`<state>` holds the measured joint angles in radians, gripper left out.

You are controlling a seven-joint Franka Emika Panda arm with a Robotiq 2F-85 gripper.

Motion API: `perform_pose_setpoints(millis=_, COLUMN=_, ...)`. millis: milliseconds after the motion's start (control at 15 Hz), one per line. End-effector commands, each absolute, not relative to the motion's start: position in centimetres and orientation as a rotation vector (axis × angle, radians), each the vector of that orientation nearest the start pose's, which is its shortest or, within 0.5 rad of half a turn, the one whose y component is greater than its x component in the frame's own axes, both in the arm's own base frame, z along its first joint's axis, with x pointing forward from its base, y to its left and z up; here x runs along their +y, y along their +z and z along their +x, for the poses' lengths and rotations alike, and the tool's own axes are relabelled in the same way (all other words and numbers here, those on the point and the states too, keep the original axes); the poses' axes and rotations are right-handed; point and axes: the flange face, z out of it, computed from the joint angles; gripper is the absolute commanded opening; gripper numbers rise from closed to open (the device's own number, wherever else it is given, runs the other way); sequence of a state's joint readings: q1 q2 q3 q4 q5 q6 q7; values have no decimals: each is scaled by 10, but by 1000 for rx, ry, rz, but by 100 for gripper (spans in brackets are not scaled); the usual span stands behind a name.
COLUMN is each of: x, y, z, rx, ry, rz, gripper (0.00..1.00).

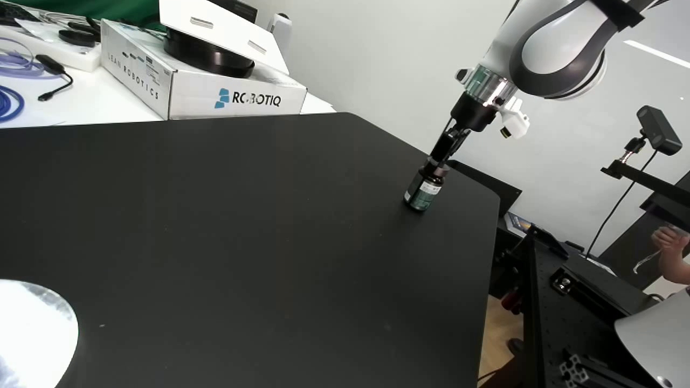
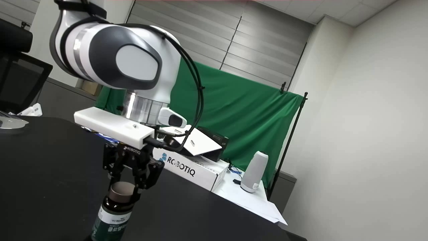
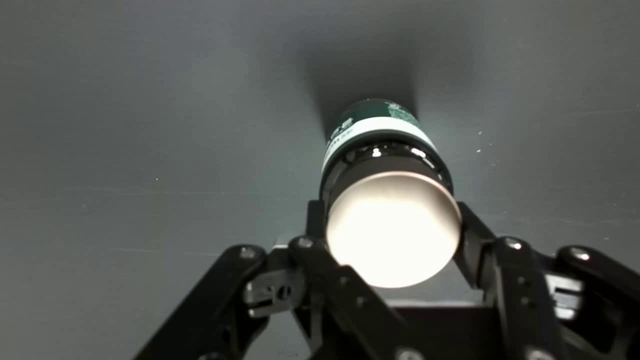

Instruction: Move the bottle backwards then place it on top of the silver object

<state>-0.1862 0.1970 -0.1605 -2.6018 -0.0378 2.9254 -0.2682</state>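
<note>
Gripper (image 3: 391, 222) clamped on the bottle (image 1: 426, 187) by its cap (image 2: 122, 191) — the two fingers (image 3: 316, 220) stand parted just enough to take it, one against each side; below them the green label (image 2: 109, 230) shows, topped by a white band (image 2: 113, 218); the bottle is cap-up near an edge of the bench (image 1: 259, 226), though whether its base touches the surface cannot be told; the silver object (image 1: 35, 334) lies well apart, cut off at the border of an exterior view.
</note>
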Motion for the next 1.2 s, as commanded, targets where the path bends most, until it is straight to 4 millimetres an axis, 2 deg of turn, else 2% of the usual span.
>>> perform_pose_setpoints(millis=0, x=-133, y=227, z=432, rx=54, ry=-238, rz=-3197, gripper=36)
perform_pose_setpoints(millis=733, x=-53, y=323, z=453, rx=-123, ry=-412, rz=-3172, gripper=36)
perform_pose_setpoints(millis=1000, x=-26, y=340, z=465, rx=-188, ry=-429, rz=-3171, gripper=36)
perform_pose_setpoints(millis=1133, x=-8, y=344, z=470, rx=-248, ry=-366, rz=-3151, gripper=36)
